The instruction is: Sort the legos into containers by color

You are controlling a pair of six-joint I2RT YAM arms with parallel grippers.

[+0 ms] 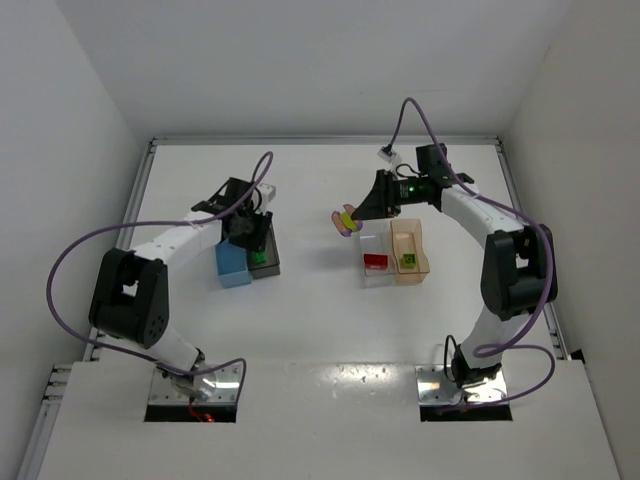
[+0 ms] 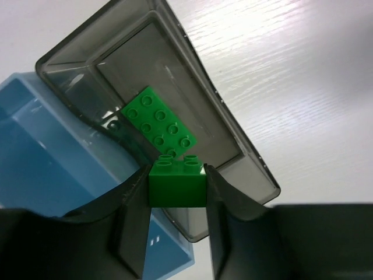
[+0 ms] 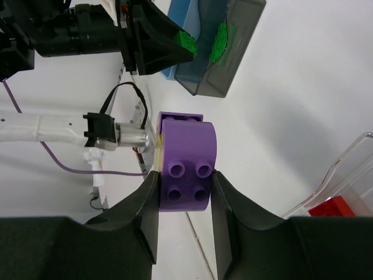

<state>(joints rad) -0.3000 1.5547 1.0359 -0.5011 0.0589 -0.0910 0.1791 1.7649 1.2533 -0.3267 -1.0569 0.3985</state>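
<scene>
The left pincer (image 2: 176, 175) clamped a green brick (image 2: 177, 188) over the dark grey bin (image 2: 233, 146), which touched the light blue bin (image 2: 41, 151) and held a second green brick (image 2: 158, 123), while the right pincer (image 3: 185, 186) gripped a purple brick (image 3: 186, 149) near the clear bin (image 1: 372, 243).

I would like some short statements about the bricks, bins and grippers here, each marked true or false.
1. The left gripper holds a green brick. True.
2. The dark grey bin is empty. False: a flat green brick lies in it.
3. The right gripper holds a purple brick. True.
4. The clear bin holds a yellow brick. False: it holds a red brick.
</scene>
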